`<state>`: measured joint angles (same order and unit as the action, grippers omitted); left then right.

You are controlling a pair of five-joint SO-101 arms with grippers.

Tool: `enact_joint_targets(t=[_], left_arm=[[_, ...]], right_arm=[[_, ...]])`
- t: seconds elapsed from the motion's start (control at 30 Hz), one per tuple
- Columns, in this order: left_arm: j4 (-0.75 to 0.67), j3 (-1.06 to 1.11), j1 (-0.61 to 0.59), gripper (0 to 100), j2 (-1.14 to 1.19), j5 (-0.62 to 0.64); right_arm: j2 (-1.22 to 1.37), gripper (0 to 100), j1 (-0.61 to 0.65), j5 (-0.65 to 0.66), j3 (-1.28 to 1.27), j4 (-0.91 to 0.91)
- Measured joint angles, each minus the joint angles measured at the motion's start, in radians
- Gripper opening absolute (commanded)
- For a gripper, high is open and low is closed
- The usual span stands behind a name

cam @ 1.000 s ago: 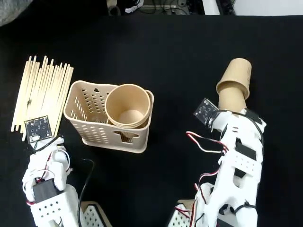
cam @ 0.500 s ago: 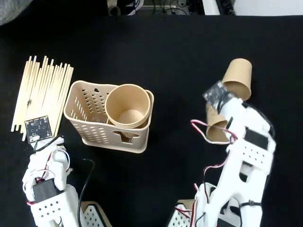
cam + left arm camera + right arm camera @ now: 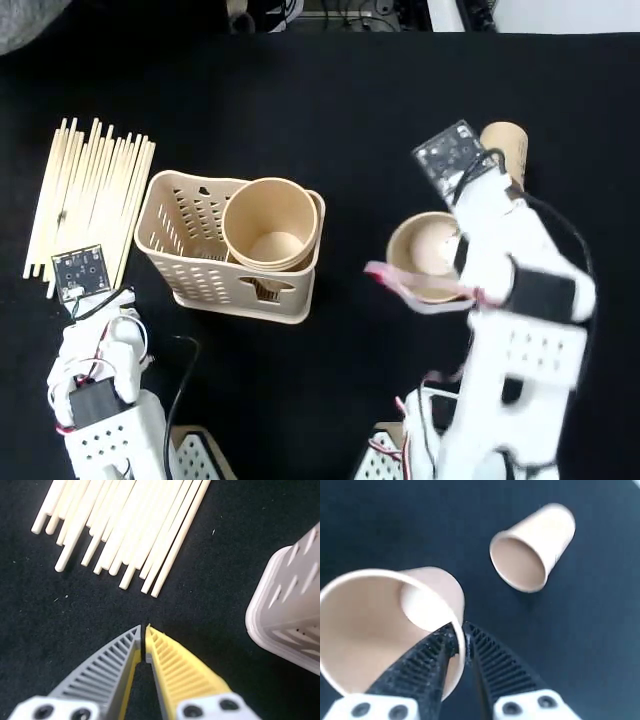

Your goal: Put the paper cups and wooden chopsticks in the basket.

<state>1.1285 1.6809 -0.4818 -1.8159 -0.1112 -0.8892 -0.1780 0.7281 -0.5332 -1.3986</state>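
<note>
Right gripper (image 3: 465,632) pinches cup (image 3: 425,255) by rim, right of basket (image 3: 200,275). Second cup (image 3: 535,547) lies far right. Chopsticks (image 3: 90,195) lie left of basket. Left gripper (image 3: 145,632) closed, empty, just near of chopsticks.

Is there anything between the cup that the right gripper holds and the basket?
Nothing visible stands between the cup in the right gripper and the basket. Stacked cups already sit in the basket's nearer end.
</note>
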Motion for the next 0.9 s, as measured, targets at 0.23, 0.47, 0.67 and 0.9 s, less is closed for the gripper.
enact_joint_targets(t=[0.23, 0.47, 0.67, 0.9], left_arm=[[0.0, 0.0, 0.0, 3, 0.0, 0.0], [0.0, 0.0, 0.0, 3, 0.0, 0.0], [0.0, 0.0, 0.0, 3, 0.0, 0.0], [0.0, 0.0, 0.0, 3, 0.0, 0.0]], right_arm=[[-0.173, 1.2, 0.296, -0.238, 0.249, -0.215], [-0.17, 1.3, 0.519, -0.546, 0.554, -0.232], [-0.038, 1.5, 0.69, -0.563, 0.723, -0.232], [0.181, 1.5, 0.74, -0.563, 0.738, -0.161]])
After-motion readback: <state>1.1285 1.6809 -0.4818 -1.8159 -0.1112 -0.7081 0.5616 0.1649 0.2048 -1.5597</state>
